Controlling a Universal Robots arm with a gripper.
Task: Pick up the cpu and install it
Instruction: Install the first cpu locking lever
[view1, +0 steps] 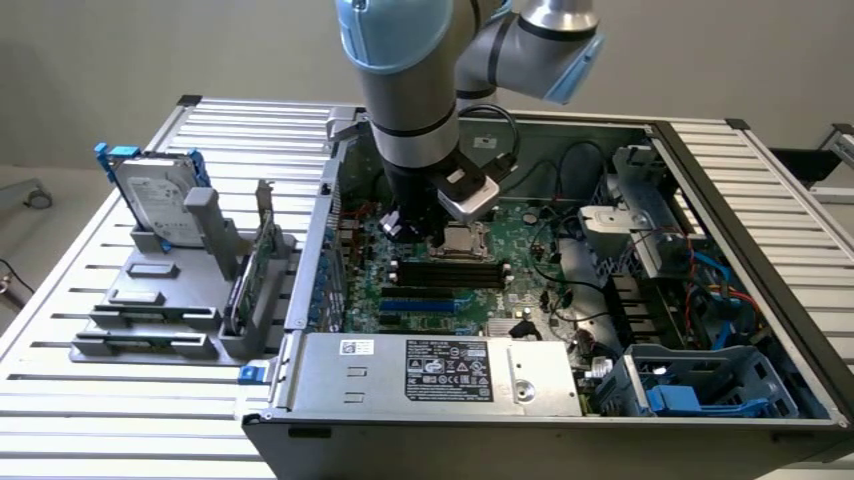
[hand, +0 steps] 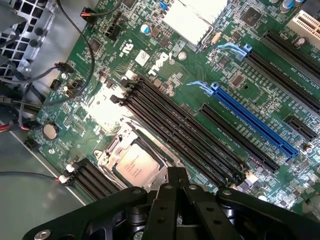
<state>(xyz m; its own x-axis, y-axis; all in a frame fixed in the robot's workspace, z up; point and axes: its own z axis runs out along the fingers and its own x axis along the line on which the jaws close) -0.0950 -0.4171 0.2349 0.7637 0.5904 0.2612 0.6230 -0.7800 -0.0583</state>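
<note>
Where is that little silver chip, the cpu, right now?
The cpu sits inside the metal-rimmed socket on the green motherboard, beside the black memory slots and just below the closed claw.

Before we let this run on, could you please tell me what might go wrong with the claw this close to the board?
1. The cpu lies in the socket frame with the shut claw right over its edge; a sideways nudge could unseat it.
2. The memory slots run close beside the socket, so the claw could scrape them.
3. A loose black cable hangs by the wrist and might snag.
</note>
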